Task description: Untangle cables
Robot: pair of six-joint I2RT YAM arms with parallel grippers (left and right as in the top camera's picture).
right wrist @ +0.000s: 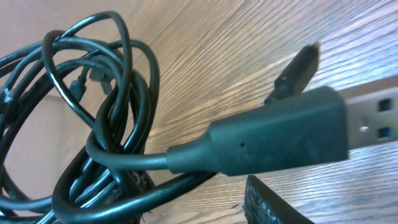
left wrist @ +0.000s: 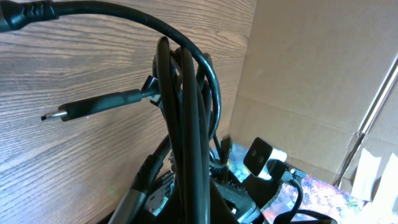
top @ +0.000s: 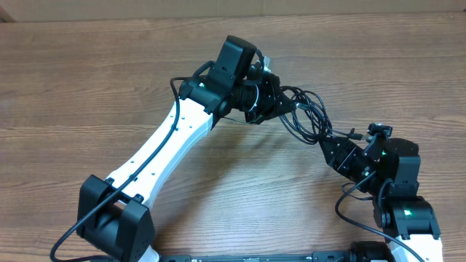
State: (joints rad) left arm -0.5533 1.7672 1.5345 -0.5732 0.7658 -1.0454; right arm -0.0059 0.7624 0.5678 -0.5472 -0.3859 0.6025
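Cables (top: 306, 113): a knotted bundle held above the surface (top: 87, 80), between both arms, at about 2 o'clock from centre in the overhead view.
Left gripper (top: 280, 102): closed on the bundle's strands; a small plug (left wrist: 87, 111) sticks out free toward 9 o'clock.
Right gripper (top: 336, 142): part open, not clamped on the USB plug (right wrist: 280, 140); you cannot see its fingers clearly.
Step, as judged: bring the right gripper onto the bundle and close it; watch the loops (right wrist: 112, 106) so they open and do not cinch.
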